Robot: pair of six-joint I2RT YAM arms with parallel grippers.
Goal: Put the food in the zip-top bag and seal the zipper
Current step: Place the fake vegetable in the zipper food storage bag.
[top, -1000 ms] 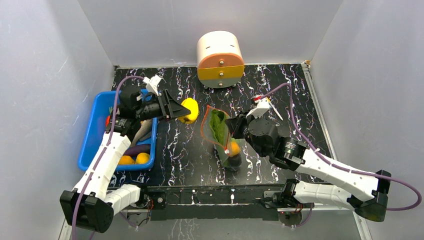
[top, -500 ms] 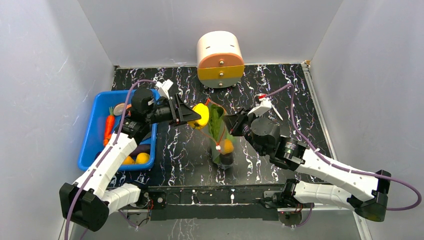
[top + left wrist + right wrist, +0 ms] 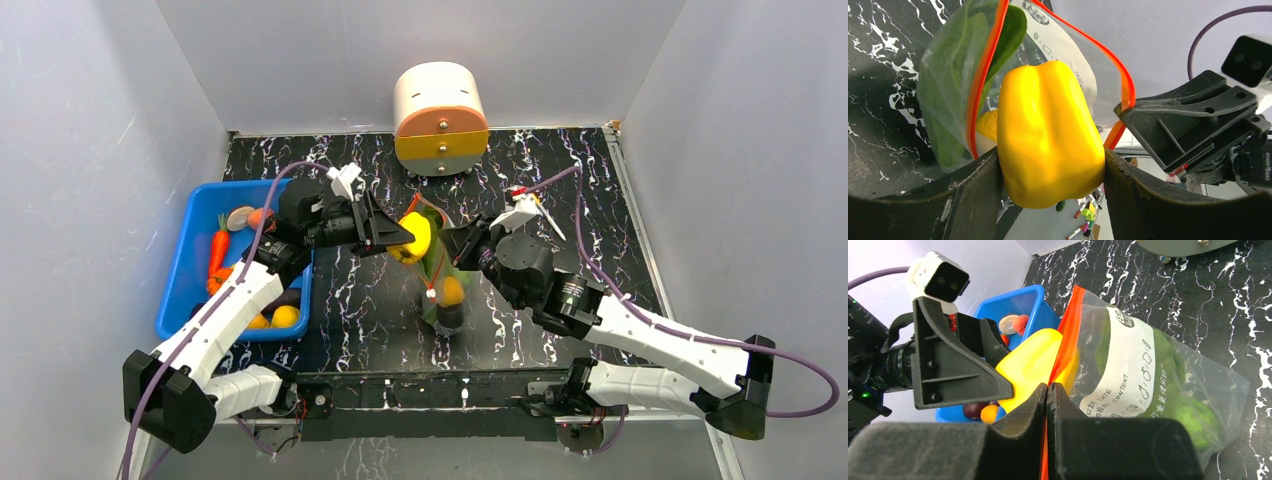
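My left gripper [image 3: 400,238] [image 3: 1052,165] is shut on a yellow toy pepper [image 3: 413,238] [image 3: 1048,135] and holds it at the open mouth of the clear zip-top bag [image 3: 440,285] [image 3: 948,85]. My right gripper [image 3: 455,248] [image 3: 1048,390] is shut on the bag's red-orange zipper strip [image 3: 1063,350] [image 3: 982,75] and holds the bag up by that edge. Inside the bag are a leafy green [image 3: 955,65] [image 3: 1173,355], an orange piece [image 3: 453,290] and a dark lump [image 3: 447,316]. The bag's white label [image 3: 1123,365] faces the right wrist camera. The pepper also shows in the right wrist view [image 3: 1030,365].
A blue bin [image 3: 190,262] [image 3: 1023,302] at the left holds a carrot [image 3: 217,250], orange balls [image 3: 285,316] and other toy food. A round white, orange and yellow drawer unit [image 3: 440,118] stands at the back of the black marbled table [image 3: 560,190].
My left gripper has carried the yellow pepper slightly rightward at the bag's mouth. My right gripper has lifted the bag's edge and shifted it slightly left.
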